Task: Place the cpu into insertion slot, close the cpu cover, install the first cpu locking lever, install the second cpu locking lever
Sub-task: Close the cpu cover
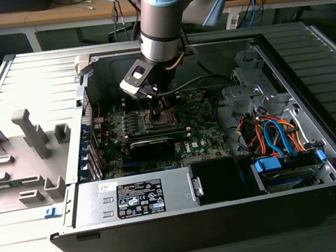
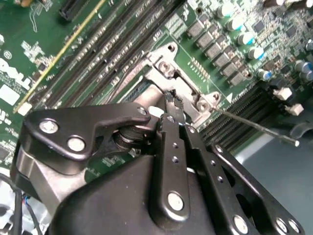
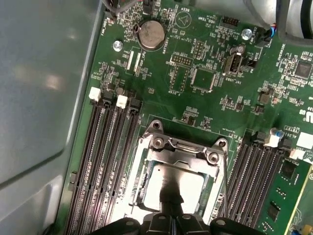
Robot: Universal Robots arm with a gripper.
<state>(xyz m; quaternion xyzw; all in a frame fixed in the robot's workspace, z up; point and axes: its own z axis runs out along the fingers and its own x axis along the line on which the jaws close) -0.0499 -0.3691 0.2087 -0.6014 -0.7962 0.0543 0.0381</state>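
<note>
My gripper [image 3: 171, 199] [image 2: 173, 104] [image 1: 156, 112] is shut, and its tips are down on the socket in the middle of the motherboard. The cpu [image 3: 190, 183] lies in the insertion slot [image 1: 167, 122], its silvery top showing through the window of the cpu cover [image 3: 185, 152]. The cover lies flat over it, and my fingertips rest on the chip's top near the cover's inner edge. A thin metal locking lever [image 2: 259, 128] sticks out free from the socket's corner, away from my fingers. My fingers hide the near part of the socket in both wrist views.
Black memory slots [image 3: 105, 161] run along both sides of the socket. A long black card [image 1: 152, 145] lies just in front of it in the exterior view. The case wall [image 3: 44, 98], a drive cage with coloured cables [image 1: 278, 137] and the power supply [image 1: 134, 196] surround the board.
</note>
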